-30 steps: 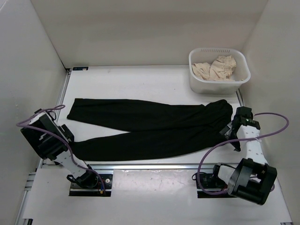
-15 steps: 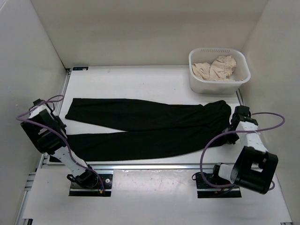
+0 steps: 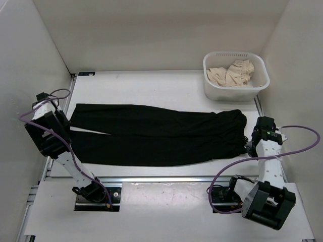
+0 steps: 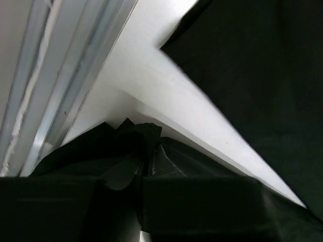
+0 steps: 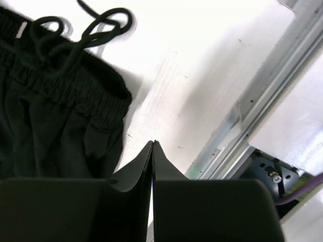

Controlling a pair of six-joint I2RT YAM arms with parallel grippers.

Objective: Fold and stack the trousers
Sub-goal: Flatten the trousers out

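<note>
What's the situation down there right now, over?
Left gripper shut on trousers at a leg end. Right gripper shut beside waistband, grip on cloth unclear. Trousers flat, legs side by side, unfolded. White basket with beige cloth stands apart.

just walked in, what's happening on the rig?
Black trousers lie flat across the table, legs left, waistband right, not yet folded. The left hand is shut on bunched fabric of the near leg. The right hand is shut by the waistband corner; unclear if it pinches cloth. White basket with beige cloth sits far right.
</note>
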